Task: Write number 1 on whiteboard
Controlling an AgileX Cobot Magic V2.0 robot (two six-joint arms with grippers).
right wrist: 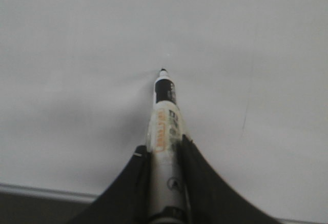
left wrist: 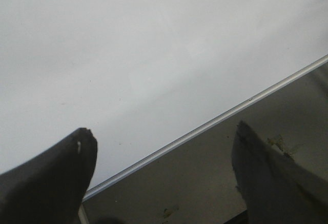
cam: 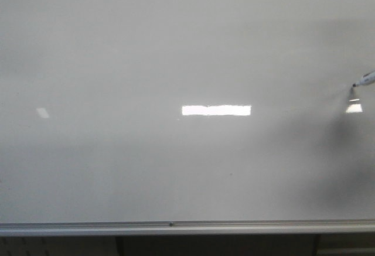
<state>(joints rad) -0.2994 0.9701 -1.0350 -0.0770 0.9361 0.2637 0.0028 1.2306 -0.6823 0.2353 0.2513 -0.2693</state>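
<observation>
The whiteboard (cam: 176, 45) fills the front view, with its silver frame edge (cam: 246, 227) along the bottom. No black stroke of the number 1 shows in the front view. My right gripper (right wrist: 164, 152) is shut on a white marker (right wrist: 165, 126). Its black tip (right wrist: 163, 72) points at the board, at or just off the surface; I cannot tell which. The marker's tip enters the front view at the right edge (cam: 363, 80). A faint, thin, nearly upright line (right wrist: 246, 106) lies beside the tip. My left gripper (left wrist: 164, 147) is open and empty over the board's lower edge (left wrist: 205, 126).
Bright rectangular light reflections lie on the board at the centre (cam: 216, 110), far left (cam: 43, 112) and far right (cam: 353, 107). Below the frame is a dark grey surface (left wrist: 205, 183). The board's frame also shows in the right wrist view (right wrist: 41, 192).
</observation>
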